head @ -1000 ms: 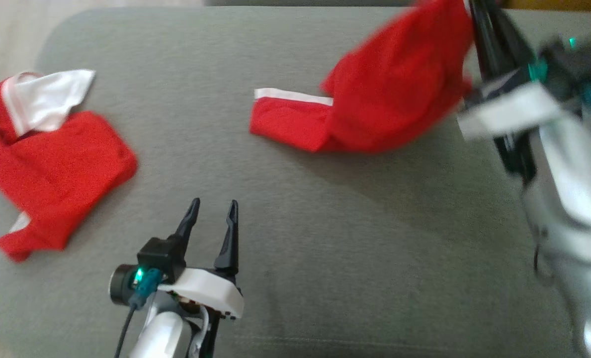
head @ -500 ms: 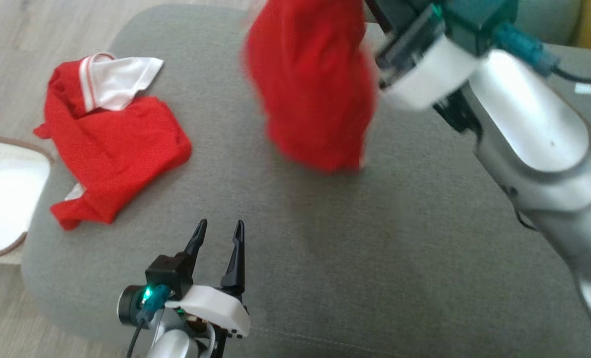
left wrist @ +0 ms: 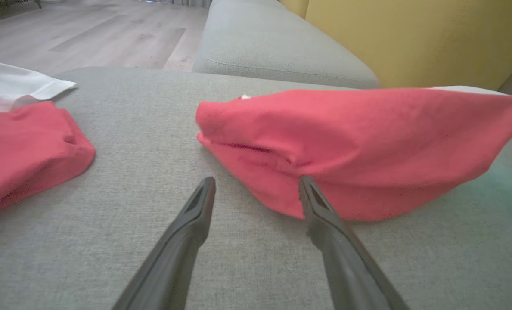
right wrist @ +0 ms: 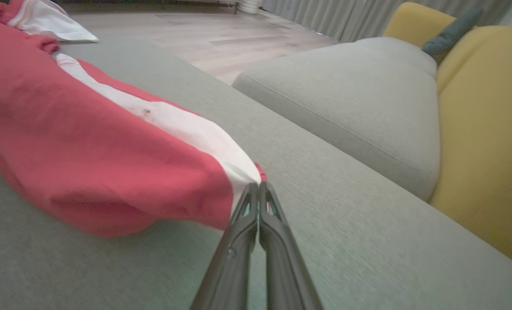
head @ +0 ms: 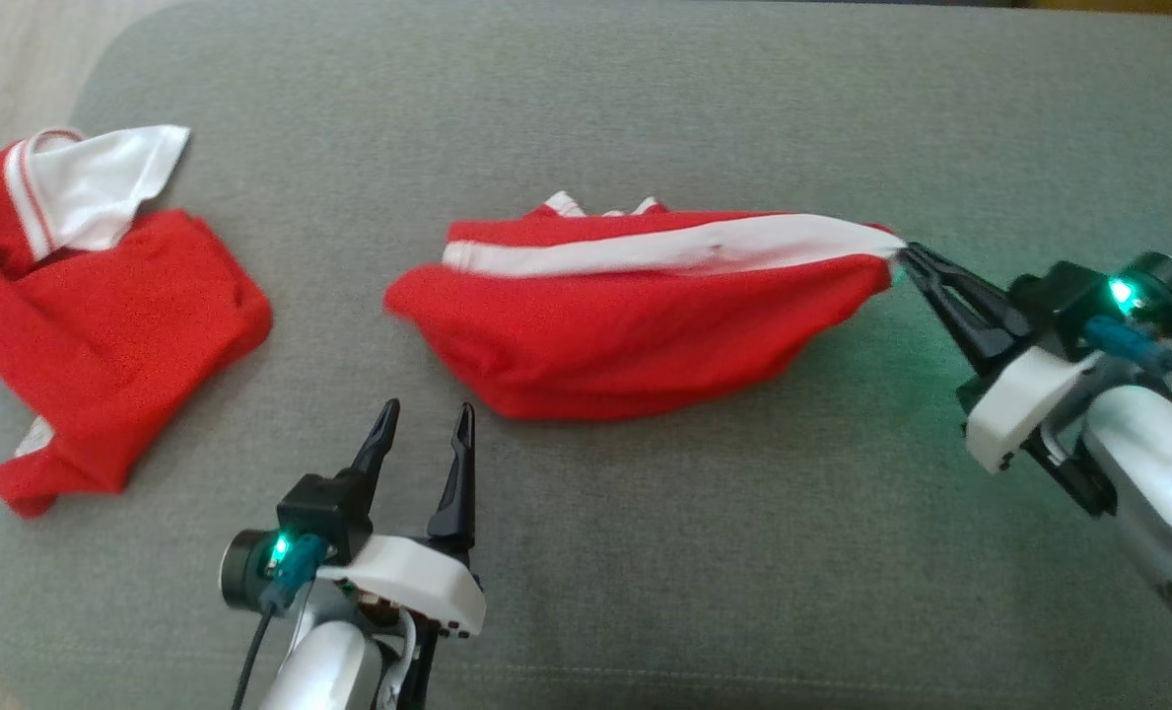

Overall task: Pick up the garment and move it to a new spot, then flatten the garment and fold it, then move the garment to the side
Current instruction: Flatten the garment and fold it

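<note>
Red mesh with a white band along its upper edge, the garment (head: 635, 325) lies bunched near the middle of the grey cushion (head: 645, 552), stretched from about 9 to 3 o'clock of the head view's centre. Its right end comes to a point and lifts slightly off the cushion, because the right claw (head: 906, 258) at 3 o'clock is pinched tight on that tip. The right wrist view shows the two fingers pressed together with the white band and a sliver of red caught in them (right wrist: 258, 187). The left claw (head: 426, 414) hovers at 7 o'clock with its fingers spread wide and nothing between them. In its own view the right-hand finger sits just in front of the garment's near hem (left wrist: 359, 146), close to it, though I cannot tell whether it touches. A second red garment (head: 103, 325) with a white sleeve lies loosely folded at 9 o'clock, well apart from the first. Judging from this, the task is at an early stage: the garment seems to have reached a central spot, but it is a crumpled heap rather than a flat sheet. One end is held and no fold has been made. Spreading it flat, folding it and moving it to the side all appear to remain. The free left claw looks placed to take the opposite end.
</note>
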